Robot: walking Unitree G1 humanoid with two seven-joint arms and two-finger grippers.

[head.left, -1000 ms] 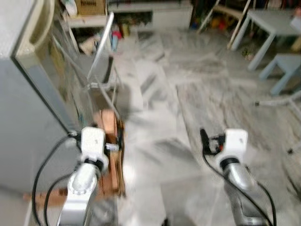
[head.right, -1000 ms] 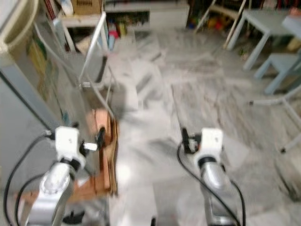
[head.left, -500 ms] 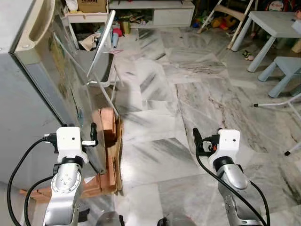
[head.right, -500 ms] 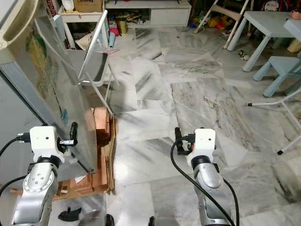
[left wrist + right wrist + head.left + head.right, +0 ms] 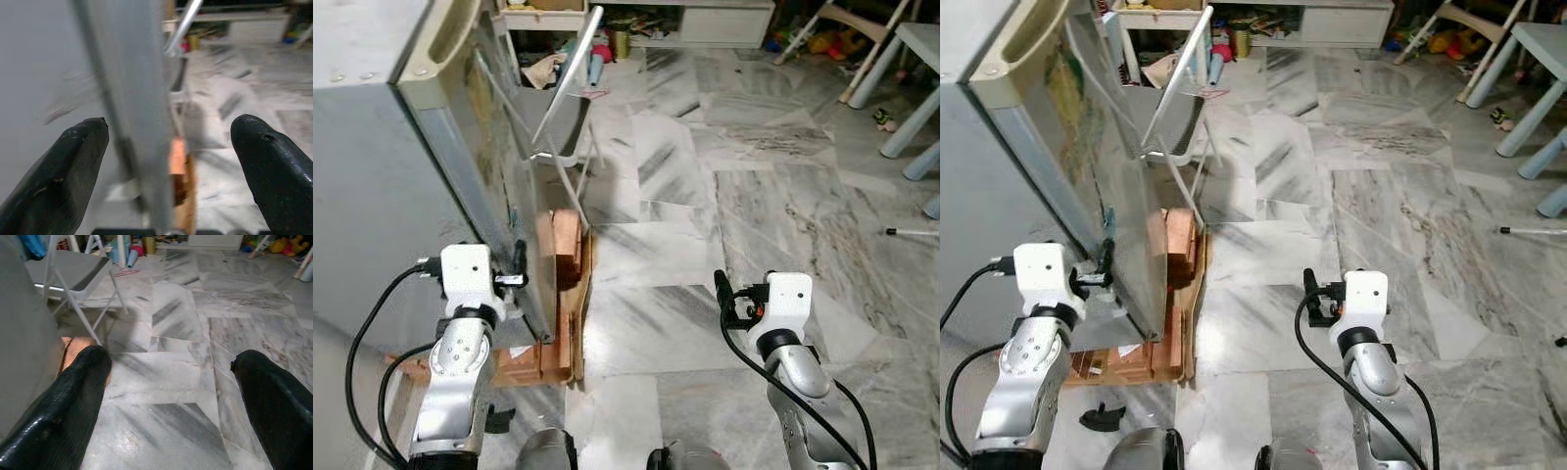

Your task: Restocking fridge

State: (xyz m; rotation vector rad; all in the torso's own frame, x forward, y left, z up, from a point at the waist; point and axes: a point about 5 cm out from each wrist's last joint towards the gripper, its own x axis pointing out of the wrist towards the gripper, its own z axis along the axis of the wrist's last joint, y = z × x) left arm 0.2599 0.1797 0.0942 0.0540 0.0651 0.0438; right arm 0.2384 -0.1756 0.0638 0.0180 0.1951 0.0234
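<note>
Fridge [image 5: 372,147] grey, cream handle; floor [image 5: 724,196] grey-veined white marble; chair [image 5: 563,93] grey; wood blocks [image 5: 566,245] orange-brown.

Fridge [image 5: 999,186] body matt grey metal; door [image 5: 1107,166] brushed, shiny, reflective. Floor [image 5: 1332,215] polished grey-white marble, glossy with glare. Folding chair [image 5: 1170,108] painted white metal tube, smooth grey seat. Wood blocks [image 5: 1180,245] raw, orange-brown, on cardboard. Left claw [image 5: 161,161] fingers matt black plastic; right claw [image 5: 171,401] fingers textured black.
</note>
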